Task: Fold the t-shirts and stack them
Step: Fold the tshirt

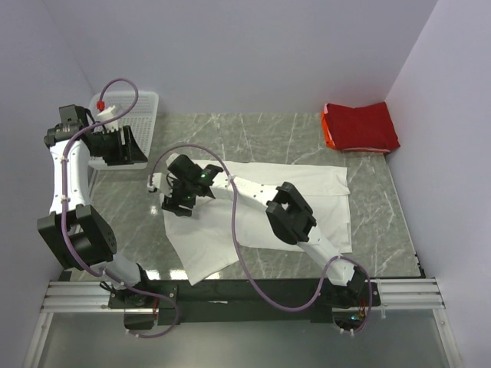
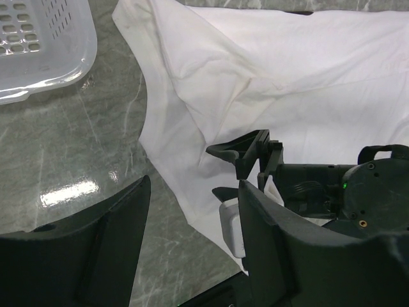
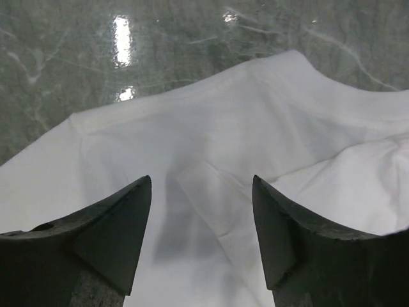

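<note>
Two pairs of jaws we find spread wide with nothing between them: the right jaws hang low over the left edge of the white shirt [image 1: 322,184], which lies spread out mid-table, and the left jaws hang over the table [image 1: 253,134] just by the basket [image 1: 146,106]. Farther back, the red shirt [image 1: 360,126] lies folded in the far right corner, well apart from the white one.

Your left gripper [image 2: 195,185] hangs over the marble table [image 2: 77,141], jaws apart, nothing between them. White t-shirt [image 2: 287,70] spread ahead, wrinkled. Right gripper [image 2: 217,171] over its near edge, jaws parted. Mesh basket [image 2: 64,64] top left, apart from the shirt.
</note>
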